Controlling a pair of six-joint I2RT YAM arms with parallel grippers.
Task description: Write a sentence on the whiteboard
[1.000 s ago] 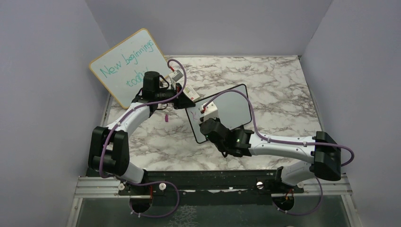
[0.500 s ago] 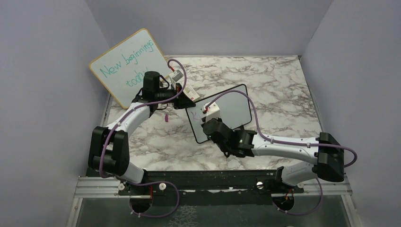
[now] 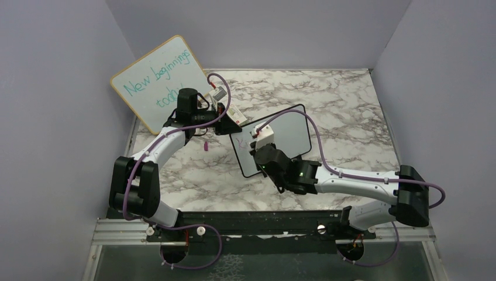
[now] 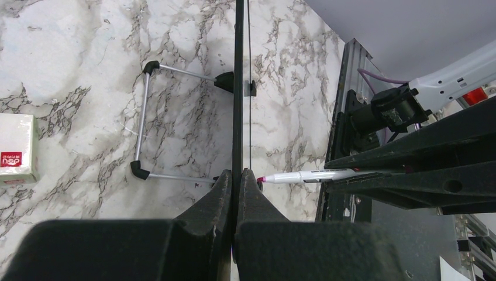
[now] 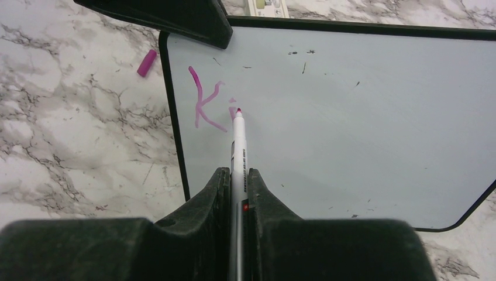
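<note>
The marble counter (image 3: 351,111) filled the overhead view, with a wood-framed board (image 3: 158,82) bearing teal writing leaning in its far left corner. Near the middle stood the whiteboard (image 3: 289,132), black-framed and propped up. Only the left wrist camera showed it edge-on, with its wire stand (image 4: 143,123) resting on the marble behind it. That same view showed the left gripper (image 4: 237,175) with its jaws clenched on the whiteboard's thin edge, and a small white box (image 4: 16,146) with a red label lying off to one side. The right gripper (image 5: 238,175) had its jaws clamped around a white marker (image 5: 238,140), whose pink tip was just off the board's face. The right wrist camera alone made the sentence (image 5: 205,105) legible: a pink "K" and the start of an "i" near the board's upper left corner. The marker's pink cap (image 5: 147,62) lay on the counter just beside that corner.
</note>
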